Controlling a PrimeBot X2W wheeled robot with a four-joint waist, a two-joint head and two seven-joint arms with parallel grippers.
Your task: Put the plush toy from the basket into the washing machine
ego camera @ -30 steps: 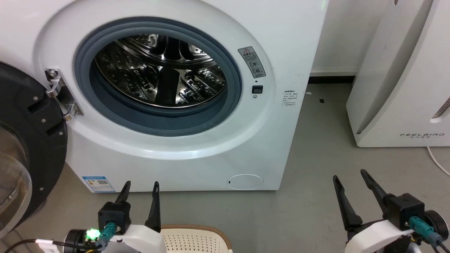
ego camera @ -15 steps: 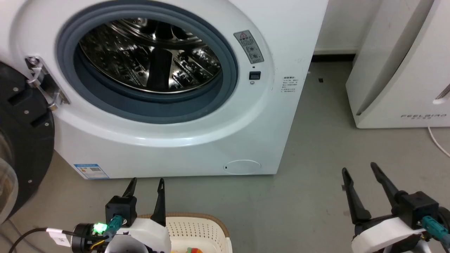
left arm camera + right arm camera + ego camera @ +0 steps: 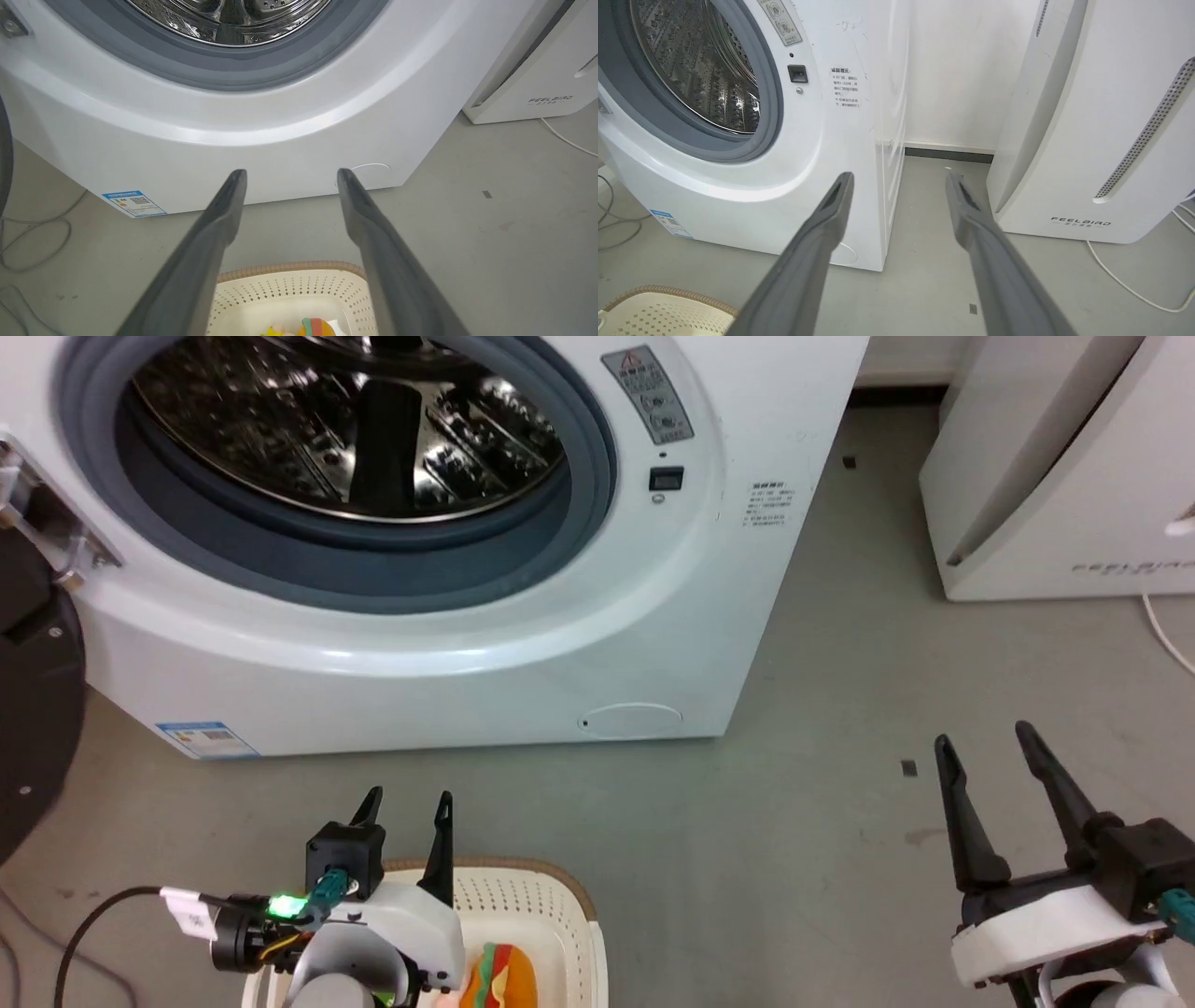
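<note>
Inspecting from the left, I found the black-framed round glass door (image 3: pixel 33 709) of the large white front-loading washing machine (image 3: pixel 420 663) swung wide, so that the shiny steel drum (image 3: pixel 280 429) was unobstructed.

The left gripper (image 3: pixel 409 796) hung over the far-left part of the oval cream perforated plastic basket with the brown braided rim (image 3: pixel 563 889). Its jaws were spread wide and gripped nothing, with the tips aimed at the foot of the machine.

The small hamburger-shaped plush toy (image 3: pixel 499 975) lay inside the basket. It was below and behind those tips, on the robot's side of them and just to the right of that arm. In the left wrist view it showed at the bottom edge, between the two dark fingers (image 3: pixel 205 242) and slightly toward the right one. In my judgement the gripper would need to draw back and pitch downward before closing.

The toy rested on its edge, its orange, green and red layers running as bands toward the machine. Its long axis appeared to follow that line, but the frame cut it off, so I could not certify this. The jaws' gap lay across that line, which should suit a pinch across the layers.

The right gripper (image 3: pixel 982 737) hovered over the bare grey floor (image 3: pixel 794 821), well apart from the basket, its jaws equally wide and empty. The left arm was plainly the nearer. The white FEELBIRD appliance (image 3: pixel 1055 476) stood at the far right, clear of the work.
</note>
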